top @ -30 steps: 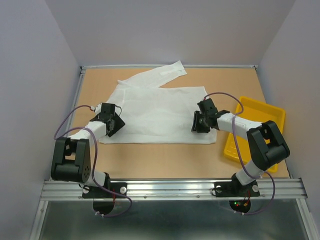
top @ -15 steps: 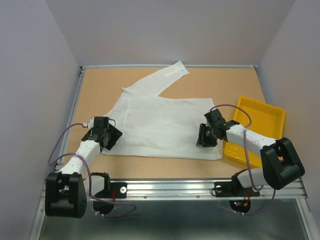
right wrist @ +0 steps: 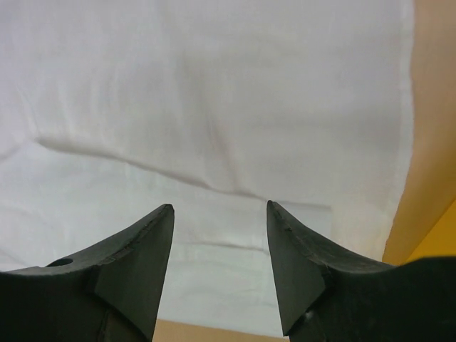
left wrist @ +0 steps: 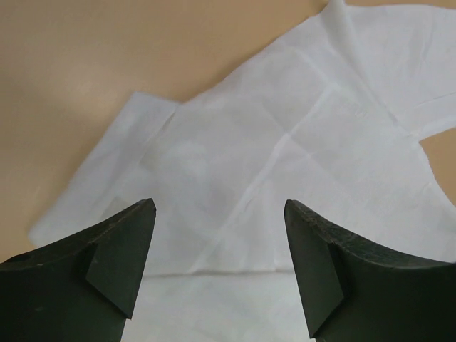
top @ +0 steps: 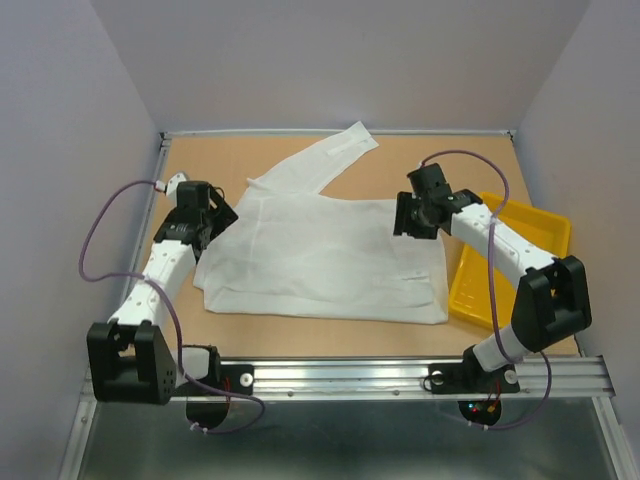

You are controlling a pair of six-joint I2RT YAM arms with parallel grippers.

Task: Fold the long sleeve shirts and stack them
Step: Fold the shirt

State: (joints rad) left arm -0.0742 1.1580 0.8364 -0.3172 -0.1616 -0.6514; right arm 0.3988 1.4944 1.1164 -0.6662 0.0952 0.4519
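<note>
One long sleeve shirt [top: 320, 260] lies flat and white across the middle of the table, with one sleeve [top: 330, 158] reaching toward the far edge. My left gripper [top: 207, 222] hovers over the shirt's left edge, open and empty. In the left wrist view the left gripper [left wrist: 219, 210] has only the shirt [left wrist: 285, 142] showing between its fingers. My right gripper [top: 411, 217] is above the shirt's far right corner, also open. The right wrist view shows the right gripper [right wrist: 219, 208] above the shirt [right wrist: 214, 92], touching nothing.
A yellow tray [top: 520, 228] sits at the right edge of the table, just beyond the shirt's right side, and its corner [right wrist: 440, 246] shows in the right wrist view. Bare wooden table [top: 300, 330] runs along the near edge and far left.
Both grippers dragged the shirt toward the near edge, then opened, let it go and moved back toward the far side. The shirt now lies lower and flatter.
</note>
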